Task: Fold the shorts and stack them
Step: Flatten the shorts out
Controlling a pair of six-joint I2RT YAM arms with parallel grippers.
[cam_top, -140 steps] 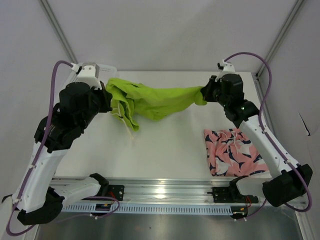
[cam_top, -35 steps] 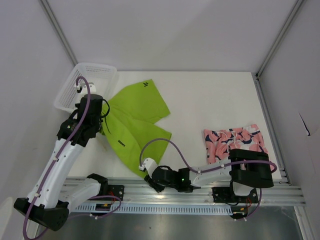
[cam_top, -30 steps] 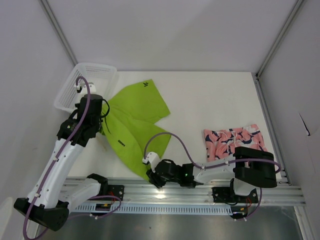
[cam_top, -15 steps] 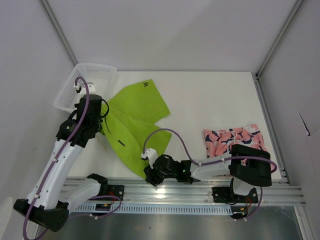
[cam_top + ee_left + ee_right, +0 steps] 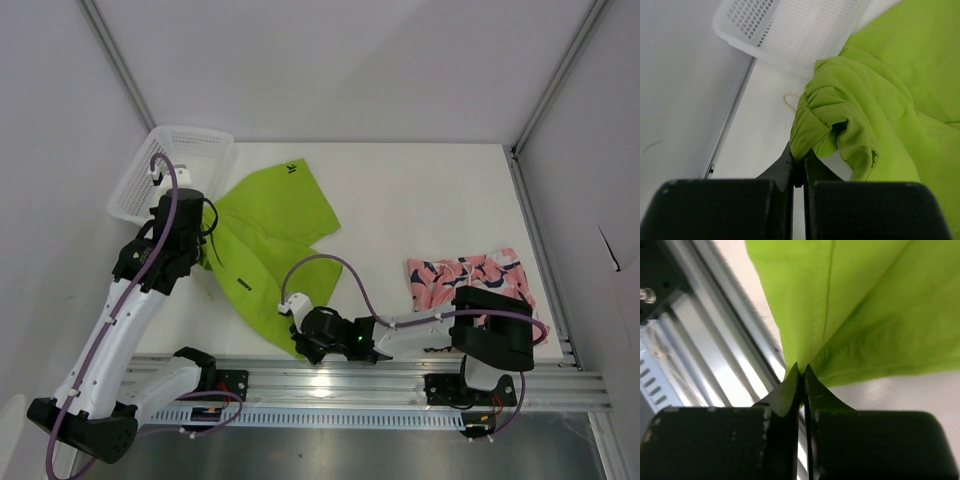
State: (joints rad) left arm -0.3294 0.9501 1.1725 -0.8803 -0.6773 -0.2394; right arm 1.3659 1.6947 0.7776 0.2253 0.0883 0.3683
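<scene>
There, the lime green shorts (image 5: 275, 225) lay spread on the left half of the table (image 5: 420, 190), beside the white mesh basket (image 5: 165, 165) in the far left corner. The left gripper (image 5: 799, 165) was clamped on their gathered waistband, and the right gripper (image 5: 801, 371) was pinched tight on the near leg's hem corner by the metal rail (image 5: 715, 350). The pink printed shorts (image 5: 470, 282) lay at the near right, well apart from the green pair.

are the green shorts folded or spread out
Spread out: the green shorts lie open on the table, both legs fanned apart, not doubled over.
</scene>
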